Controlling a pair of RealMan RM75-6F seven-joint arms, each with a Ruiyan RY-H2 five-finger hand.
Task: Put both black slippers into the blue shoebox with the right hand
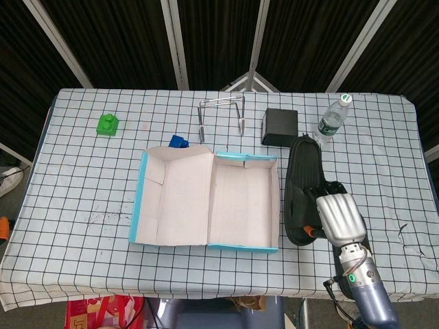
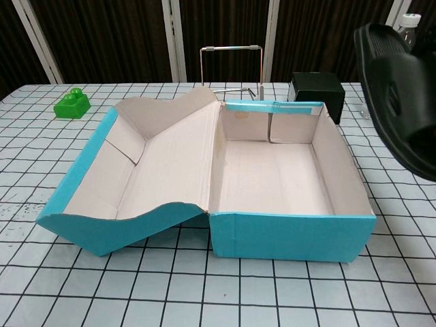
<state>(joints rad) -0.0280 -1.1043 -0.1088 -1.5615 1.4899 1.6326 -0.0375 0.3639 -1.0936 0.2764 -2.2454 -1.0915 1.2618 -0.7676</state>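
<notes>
One slipper is in your right hand, lifted clear of the cloth just off the blue shoebox at its 3 o'clock side; in the chest view it hangs high at 2 o'clock, above the box's right wall. The other slipper lies on the table, beneath your right hand and wrist. Your fingers are closed around the toe end, the heel pointing to 12 o'clock. The left hand is out of sight in both views.

Expect this load to be light and rubbery: it will likely flex and droop at the free heel. Holding nearer mid-length would steady it. The box's tray sits open with its lid folded flat to 9 o'clock. Carry toward 9 o'clock, keep the heel above the box's right wall, then lower lengthwise.
</notes>
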